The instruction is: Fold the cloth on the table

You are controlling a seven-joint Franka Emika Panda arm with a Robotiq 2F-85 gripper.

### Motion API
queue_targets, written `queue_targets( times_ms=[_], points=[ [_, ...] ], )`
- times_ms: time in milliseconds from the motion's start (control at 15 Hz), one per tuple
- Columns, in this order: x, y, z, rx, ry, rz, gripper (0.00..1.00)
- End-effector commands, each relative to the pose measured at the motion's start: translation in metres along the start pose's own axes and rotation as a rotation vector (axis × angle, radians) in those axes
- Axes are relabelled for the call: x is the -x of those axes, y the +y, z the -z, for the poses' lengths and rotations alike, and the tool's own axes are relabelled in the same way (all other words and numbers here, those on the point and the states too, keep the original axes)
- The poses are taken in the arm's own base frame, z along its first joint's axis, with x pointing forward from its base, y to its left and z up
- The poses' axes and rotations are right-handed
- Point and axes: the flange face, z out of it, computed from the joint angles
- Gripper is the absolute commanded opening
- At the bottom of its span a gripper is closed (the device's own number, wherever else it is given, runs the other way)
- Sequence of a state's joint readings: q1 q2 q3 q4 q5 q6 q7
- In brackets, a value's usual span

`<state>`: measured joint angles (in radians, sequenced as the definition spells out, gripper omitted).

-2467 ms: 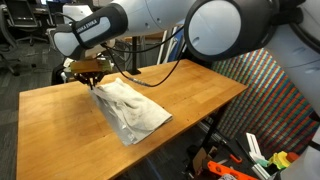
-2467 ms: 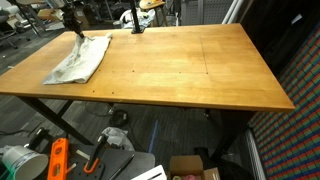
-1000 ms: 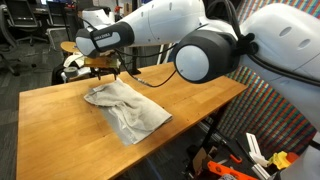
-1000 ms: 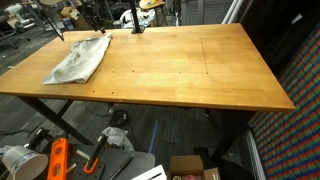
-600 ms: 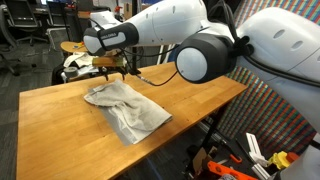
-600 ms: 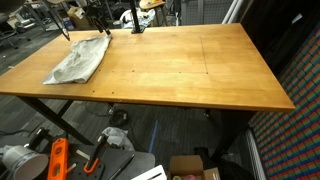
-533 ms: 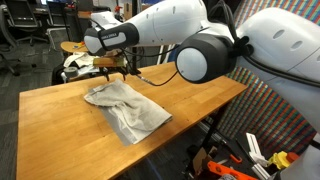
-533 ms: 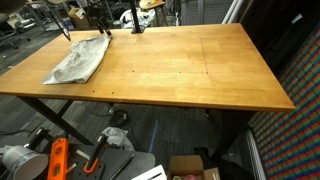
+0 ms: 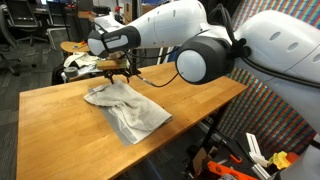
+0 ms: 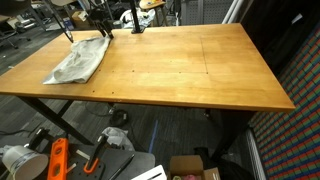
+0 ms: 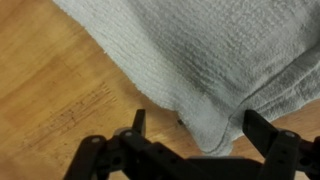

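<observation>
Cloth (image 9: 125, 108) lies rumpled on the table (image 9: 50, 125), near one corner (partly doubled over, wrinkled). I see my gripper (image 11: 200, 125) hanging over its edge, jaws spread wide, holding nothing.

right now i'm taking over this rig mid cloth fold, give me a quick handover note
Gripper: open, holding nothing, poised over an edge of the cloth.
Cloth: lies wrinkled toward one end of the table; one part looks doubled over the rest.
Done: a loose first fold seems laid.
Left: the edges look uneven, so probably neaten it or fold once more, then lift the arm clear.
</observation>
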<state>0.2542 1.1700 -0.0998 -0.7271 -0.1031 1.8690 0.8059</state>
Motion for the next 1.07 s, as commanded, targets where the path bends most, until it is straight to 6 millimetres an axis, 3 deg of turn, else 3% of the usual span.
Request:
queue_targets(
  times_ms=[0,1000],
  points=[
    [-0.009,0.006,-0.002,0.008,0.003,-0.005,1.00],
    [-0.036,0.041,0.001,0.031,-0.028,-0.069,1.00]
  ],
)
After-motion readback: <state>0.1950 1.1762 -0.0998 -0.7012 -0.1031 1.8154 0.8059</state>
